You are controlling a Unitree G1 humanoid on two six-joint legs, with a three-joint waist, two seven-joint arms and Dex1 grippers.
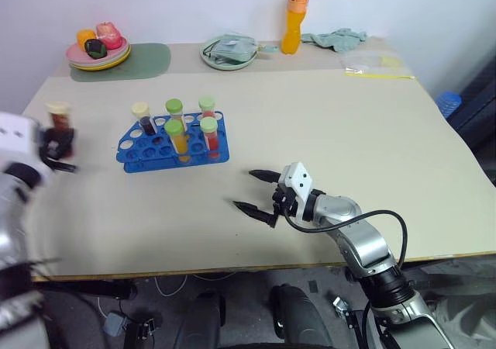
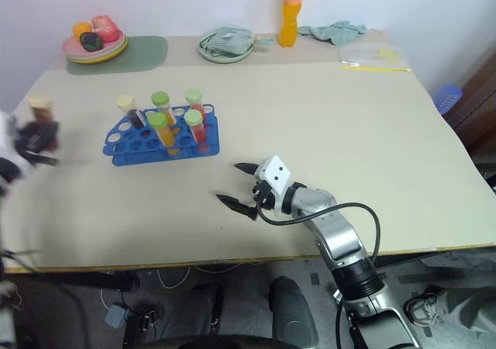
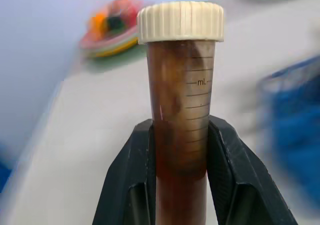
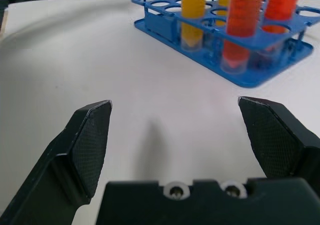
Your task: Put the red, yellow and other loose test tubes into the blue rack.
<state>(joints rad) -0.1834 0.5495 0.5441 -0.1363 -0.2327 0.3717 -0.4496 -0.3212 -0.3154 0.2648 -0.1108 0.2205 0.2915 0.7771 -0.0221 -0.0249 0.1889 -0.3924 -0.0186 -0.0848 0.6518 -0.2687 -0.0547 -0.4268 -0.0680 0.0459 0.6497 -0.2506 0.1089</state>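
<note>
Look at your left gripper (image 3: 181,185): it's pinched tight on a test tube (image 3: 181,115), one black finger on each side. The tube stands upright in the grip. It's clear plastic w/ a cream ribbed cap on top and dark brown-red liquid inside (you can read little measure lines and "ml" on its wall). From the head view, that tube sits at the left edge of the table (image 1: 325,132), well apart from the blue rack (image 1: 175,143) and to its left.

The rack is bright blue, flat, w/ rows of round holes. Five tubes stand in it: one w/ a cream cap and dark liquid (image 1: 142,119) at the back left, a green-cap one w/ yellow-orange liquid (image 1: 177,137) in front, another green-cap yellow one (image 1: 174,110) behind it, and two green-cap red ones (image 1: 208,133) on the right side. Several holes near the rack's left end are free.

Your right gripper (image 1: 254,191) is spread wide, holding nothing. It hangs low over the bare table, near the rack's front right corner but not touching it.
</note>
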